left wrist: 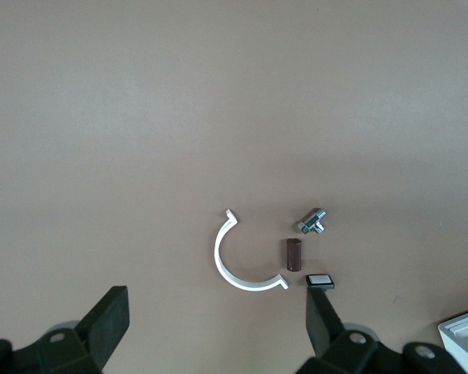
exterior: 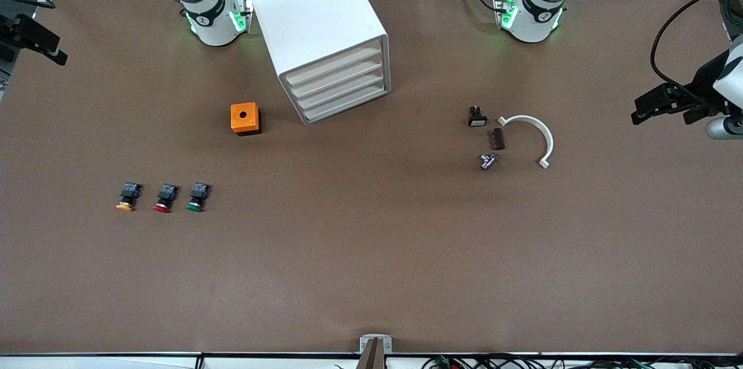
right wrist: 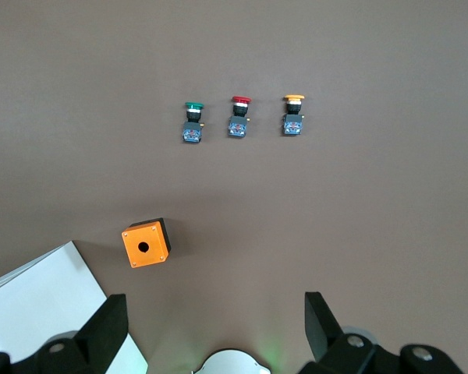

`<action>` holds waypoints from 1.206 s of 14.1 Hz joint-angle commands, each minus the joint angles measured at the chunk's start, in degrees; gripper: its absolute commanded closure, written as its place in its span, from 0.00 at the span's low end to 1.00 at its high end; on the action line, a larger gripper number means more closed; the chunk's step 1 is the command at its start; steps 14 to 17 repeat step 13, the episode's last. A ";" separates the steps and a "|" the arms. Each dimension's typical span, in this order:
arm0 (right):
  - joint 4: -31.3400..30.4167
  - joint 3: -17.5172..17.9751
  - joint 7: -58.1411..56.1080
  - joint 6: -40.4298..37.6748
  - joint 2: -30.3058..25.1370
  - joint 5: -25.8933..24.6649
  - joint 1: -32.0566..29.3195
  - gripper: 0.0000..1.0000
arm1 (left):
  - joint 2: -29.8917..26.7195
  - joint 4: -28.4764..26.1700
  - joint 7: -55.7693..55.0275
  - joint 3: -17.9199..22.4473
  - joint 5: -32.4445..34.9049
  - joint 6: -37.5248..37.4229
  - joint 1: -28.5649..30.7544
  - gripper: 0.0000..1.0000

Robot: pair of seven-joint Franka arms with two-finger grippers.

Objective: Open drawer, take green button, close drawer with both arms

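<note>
The white cabinet (exterior: 316,21) stands near the arms' bases, with its four beige-fronted drawers (exterior: 339,82) all shut. The green-capped button (exterior: 197,197) lies on the table toward the right arm's end, nearer the front camera than the cabinet. It also shows in the right wrist view (right wrist: 193,118). My right gripper (exterior: 35,38) is high over its end of the table, open and empty (right wrist: 216,302). My left gripper (exterior: 664,109) is high over its own end, open and empty (left wrist: 216,300). Neither gripper touches anything.
A red-capped button (exterior: 165,198) and an orange-capped button (exterior: 127,196) lie beside the green one. An orange box with a hole (exterior: 245,118) sits beside the cabinet. A white arc (exterior: 531,137), a brown cylinder (exterior: 497,138), a metal piece (exterior: 488,161) and a small black part (exterior: 477,116) lie toward the left arm's end.
</note>
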 commanded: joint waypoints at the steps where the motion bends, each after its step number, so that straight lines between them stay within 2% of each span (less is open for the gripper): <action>1: 0.17 0.12 -0.58 -0.76 -0.75 -0.55 -0.33 0.00 | 0.09 0.88 1.20 0.07 1.04 -1.03 0.00 0.00; 4: 0.17 0.12 -0.58 -0.84 -0.75 -0.55 -0.33 0.00 | 0.00 0.88 3.92 0.07 2.35 -1.12 0.00 0.00; 17: 0.17 0.12 -0.58 -0.84 -0.67 -0.55 -0.33 0.00 | 0.00 0.80 3.40 0.07 2.27 -1.12 0.00 0.00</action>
